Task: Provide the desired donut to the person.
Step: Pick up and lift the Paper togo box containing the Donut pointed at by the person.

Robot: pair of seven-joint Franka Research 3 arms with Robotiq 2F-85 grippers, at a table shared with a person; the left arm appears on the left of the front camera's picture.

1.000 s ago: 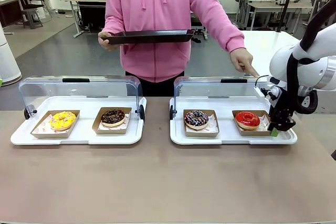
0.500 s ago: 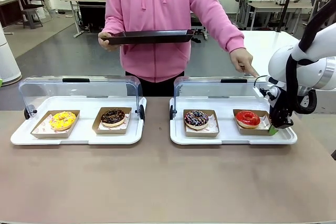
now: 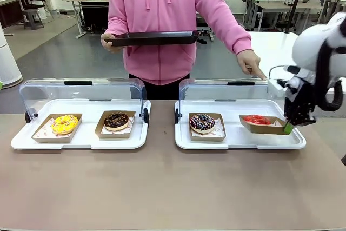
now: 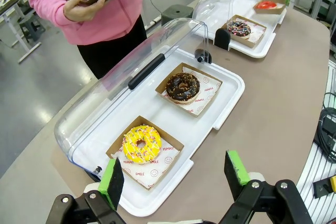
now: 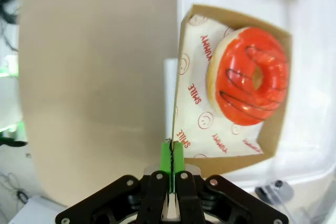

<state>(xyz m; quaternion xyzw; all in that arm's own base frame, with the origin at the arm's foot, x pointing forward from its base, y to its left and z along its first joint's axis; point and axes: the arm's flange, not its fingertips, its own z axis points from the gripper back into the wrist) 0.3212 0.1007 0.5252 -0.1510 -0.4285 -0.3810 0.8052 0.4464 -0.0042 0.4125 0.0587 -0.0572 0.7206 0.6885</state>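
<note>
Since a second ago the red donut (image 3: 256, 119) has risen: its cardboard tray (image 3: 266, 129) now hangs tilted just above the white serving tray (image 3: 238, 143), lifted by the right hand (image 5: 171, 153), which is clenched on the cardboard's thin wall. Gripping the card rather than the donut likely spares the icing. The person (image 3: 162, 20) points a finger (image 3: 261, 74) toward it and holds out a black tray (image 3: 154, 38), presumably to receive it. The donut is glossy red with thin dark stripes, lying on printed paper. The left hand (image 4: 176, 179) hangs released over the tabletop (image 4: 283, 103), grasping nothing
</note>
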